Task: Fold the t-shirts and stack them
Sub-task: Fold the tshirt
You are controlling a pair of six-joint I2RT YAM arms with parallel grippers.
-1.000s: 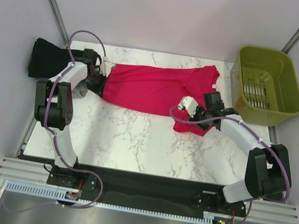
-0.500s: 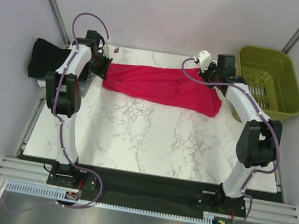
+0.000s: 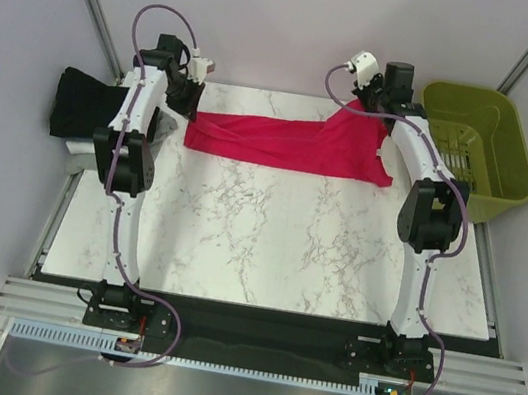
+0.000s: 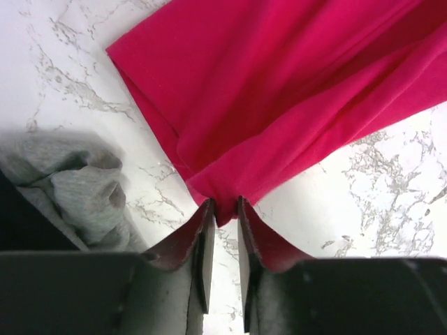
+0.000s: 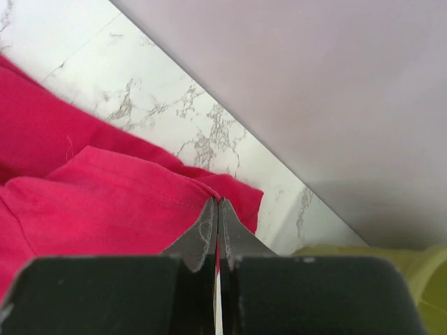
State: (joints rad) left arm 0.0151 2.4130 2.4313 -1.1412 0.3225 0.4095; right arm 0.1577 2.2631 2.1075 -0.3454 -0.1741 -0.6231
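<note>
shirt [image 3: 283,145]: pink, lay as a long band across far side of table [image 3: 266,249], spanned between both grippers, right end lifted off the marble
feel (guess): light, limp, zero stiffness; likely to sag and bunch wherever unsupported; thin knit, probably slid out of a shallow pinch easily
where to grab (guess): corners and hemmed edges, two points well apart, bite deep enough to catch both layers; mid-panel pinch would only have made a tent
left gripper [image 4: 223,206]: jaws a crack apart, bunched corner of shirt sat between the tips; gripping or letting go, couldn't tell
right gripper [image 5: 218,204]: clamped tight on a folded edge of shirt, no gap seen
left arm [image 3: 128,134]: reached far forward to back-left corner, wrist pitched down over shirt's left end
right arm [image 3: 425,204]: stretched to back-right, gripper held above table near the wall, just beside basket [image 3: 476,142]
black shirt [image 3: 77,100]: folded, sat at far left, near left gripper, apart from the pink one
grey cloth [image 4: 77,188]: crumpled on the marble just beside left gripper, not touched
</note>
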